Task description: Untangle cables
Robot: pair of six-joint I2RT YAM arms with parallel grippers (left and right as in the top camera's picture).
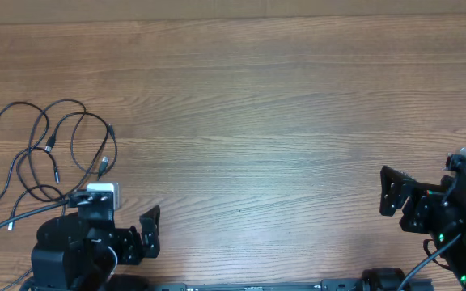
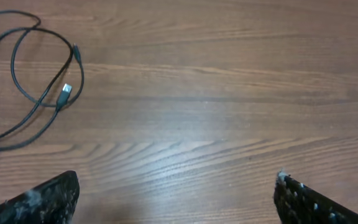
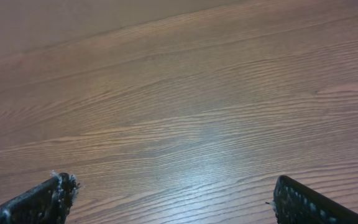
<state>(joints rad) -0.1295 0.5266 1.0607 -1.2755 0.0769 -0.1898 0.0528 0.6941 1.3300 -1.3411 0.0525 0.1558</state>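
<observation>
The cables (image 1: 55, 149) lie in loose overlapping loops at the left of the table, thin black cords with small silver plug tips. In the left wrist view the cables (image 2: 42, 74) show at the upper left, one USB plug tip inside a loop. My left gripper (image 1: 148, 230) is open and empty at the front left, to the right of and nearer than the cables. Its fingers (image 2: 176, 193) frame bare wood. My right gripper (image 1: 391, 194) is open and empty at the front right, far from the cables. Its fingers (image 3: 173, 193) also frame bare wood.
The wooden table (image 1: 265, 113) stretches between the two arms. Its far edge runs along the top of the overhead view. A cable end trails toward the left arm's base (image 1: 71, 250).
</observation>
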